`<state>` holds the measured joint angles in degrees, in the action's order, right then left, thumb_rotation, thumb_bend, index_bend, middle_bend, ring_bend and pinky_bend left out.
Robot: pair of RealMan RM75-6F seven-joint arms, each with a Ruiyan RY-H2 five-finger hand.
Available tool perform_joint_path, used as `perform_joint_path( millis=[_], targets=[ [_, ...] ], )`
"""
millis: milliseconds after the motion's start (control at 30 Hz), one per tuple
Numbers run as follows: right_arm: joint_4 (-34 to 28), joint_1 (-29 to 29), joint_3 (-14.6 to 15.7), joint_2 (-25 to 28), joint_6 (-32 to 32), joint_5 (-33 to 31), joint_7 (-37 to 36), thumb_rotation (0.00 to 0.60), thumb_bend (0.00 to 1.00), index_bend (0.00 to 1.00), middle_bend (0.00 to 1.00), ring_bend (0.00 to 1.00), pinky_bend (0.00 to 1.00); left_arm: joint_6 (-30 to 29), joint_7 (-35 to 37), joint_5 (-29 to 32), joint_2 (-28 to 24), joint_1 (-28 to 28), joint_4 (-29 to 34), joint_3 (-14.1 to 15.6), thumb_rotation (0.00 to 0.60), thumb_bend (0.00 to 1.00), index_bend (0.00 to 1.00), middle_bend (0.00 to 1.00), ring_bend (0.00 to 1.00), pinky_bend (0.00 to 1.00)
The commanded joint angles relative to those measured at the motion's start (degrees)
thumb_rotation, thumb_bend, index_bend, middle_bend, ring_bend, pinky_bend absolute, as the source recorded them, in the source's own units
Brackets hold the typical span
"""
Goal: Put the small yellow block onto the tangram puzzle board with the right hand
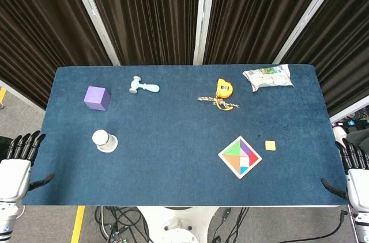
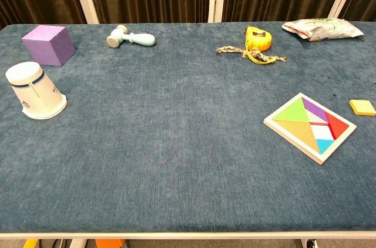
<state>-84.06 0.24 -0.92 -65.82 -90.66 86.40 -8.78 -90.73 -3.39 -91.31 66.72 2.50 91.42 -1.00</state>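
Note:
The small yellow block (image 1: 270, 145) (image 2: 362, 107) lies flat on the blue table, just right of the tangram puzzle board (image 1: 240, 156) (image 2: 309, 127), a white-framed square of coloured pieces turned like a diamond. My right hand (image 1: 353, 169) hangs off the table's right edge, fingers apart, holding nothing, well to the right of the block. My left hand (image 1: 18, 165) stays beyond the left edge, fingers spread and empty. Neither hand shows in the chest view.
A purple cube (image 1: 97, 98) (image 2: 49, 44), a pale blue toy hammer (image 1: 143, 86) (image 2: 131, 38) and an upturned white cup (image 1: 104, 140) (image 2: 34, 91) occupy the left half. A yellow tape measure with a cord (image 1: 223, 94) (image 2: 256, 43) and a snack bag (image 1: 267, 76) (image 2: 322, 28) sit at the back right.

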Motion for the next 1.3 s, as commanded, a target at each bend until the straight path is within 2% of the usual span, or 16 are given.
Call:
perform_joint_path(
  millis=[33,200,367,600,833,1033,1300],
  targets=[
    [0.44,0.01,-0.14,-0.22,0.39,-0.11,-0.26,0.600,0.07,0.00,0.00,0.00,0.00,0.17,-0.20,-0.19,0.13,0.10,0.08,0.10,0.600,0.00,0.06,0.04,0.00,0.05],
    [1.32,0.81,-0.32,-0.76,2.86,-0.64,-0.27,0.600,0.08,0.00,0.00,0.00,0.00,0.64,-0.29,-0.08,0.14,0.21,0.15,0.25,0.600,0.00,0.06,0.04,0.00,0.05],
    [-0.75,3.72,-1.32,-0.21,8.17,-2.15,3.82,0.600,0.08,0.00,0.00,0.00,0.00,1.01,0.27,-0.08,0.11,0.52,-0.13,0.16,0.600,0.00,0.06,0.04,0.00,0.05],
    [-4.56,12.16,-4.22,0.45,22.39,-8.35,13.83,0.600,0.08,0.00,0.00,0.00,0.00,1.37,1.51,0.39,1.33,0.38,-1.96,0.41,0.600,0.00,0.06,0.04,0.00,0.05],
    [-1.00,19.85,-6.44,-3.76,34.23,-16.92,22.20,0.600,0.08,0.00,0.00,0.00,0.00,1.43,2.36,0.63,1.78,0.31,-3.11,0.47,0.600,0.00,0.06,0.04,0.00,0.05],
    [2.48,23.49,-7.05,-8.27,38.31,-21.95,26.42,0.600,0.10,0.00,0.00,0.00,0.00,1.51,2.69,1.08,1.77,0.18,-3.59,0.43,0.600,0.00,0.06,0.04,0.00,0.05],
    [4.01,25.88,-7.05,-11.38,39.49,-23.79,27.64,0.600,0.10,0.01,0.00,0.00,0.00,1.84,2.84,1.32,1.74,0.25,-3.76,0.45,0.600,0.00,0.06,0.04,0.00,0.05]
  ],
)
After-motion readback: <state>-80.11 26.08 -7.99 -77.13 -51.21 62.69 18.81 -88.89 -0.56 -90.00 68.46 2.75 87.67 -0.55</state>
